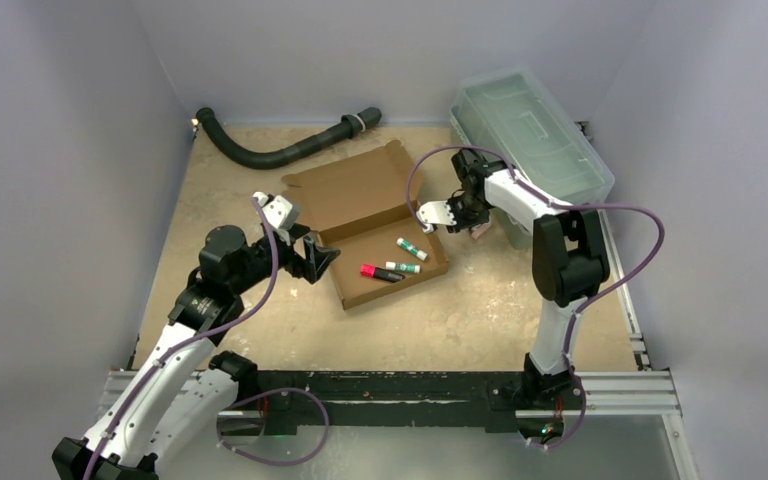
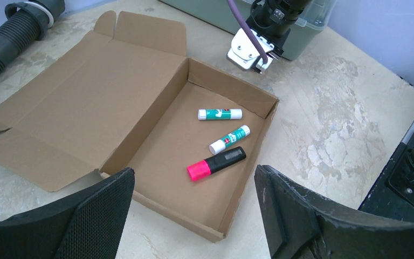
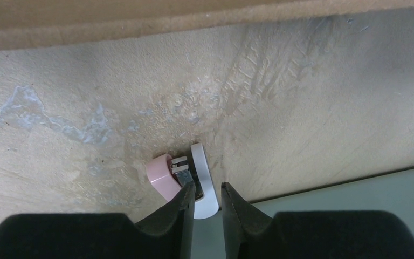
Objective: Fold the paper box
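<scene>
Mottled beige tabletop [image 1: 460,310] carries the shallow rectangular cardboard paper box [image 1: 365,225].

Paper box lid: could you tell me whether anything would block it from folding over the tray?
Nothing inside does: the glue sticks and highlighter lie flat below the tray walls. The right gripper is outside the box; the open left gripper, close at its end wall, may need to back off.
</scene>
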